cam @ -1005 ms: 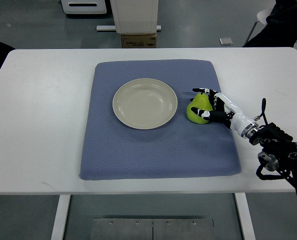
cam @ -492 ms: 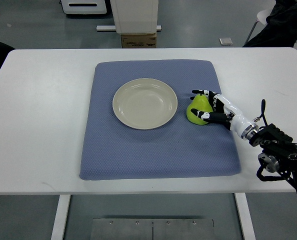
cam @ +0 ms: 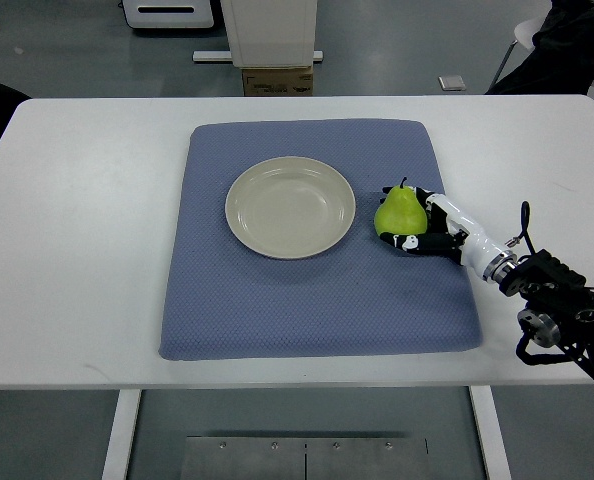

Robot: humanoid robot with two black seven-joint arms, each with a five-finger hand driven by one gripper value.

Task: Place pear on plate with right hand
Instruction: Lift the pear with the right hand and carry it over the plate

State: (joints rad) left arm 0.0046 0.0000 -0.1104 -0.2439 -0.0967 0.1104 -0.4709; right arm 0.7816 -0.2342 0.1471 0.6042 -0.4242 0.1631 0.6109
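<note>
A green pear (cam: pixel 398 212) stands upright on the blue mat (cam: pixel 317 290), just right of the cream plate (cam: pixel 290 207). My right hand (cam: pixel 417 222) comes in from the lower right and its black-tipped fingers wrap the pear's right and lower sides. The pear's stem points up toward the far side. The plate holds nothing. No left hand shows.
The mat lies on a white table (cam: pixel 87 230). A cardboard box (cam: pixel 276 80) and a white machine base stand on the floor beyond the far edge. Dark cloth on a chair (cam: pixel 567 45) shows at the top right.
The pear has risen from lying tilted to standing upright in my right hand's grasp. The hand has closed in under it and shifted slightly toward me.
</note>
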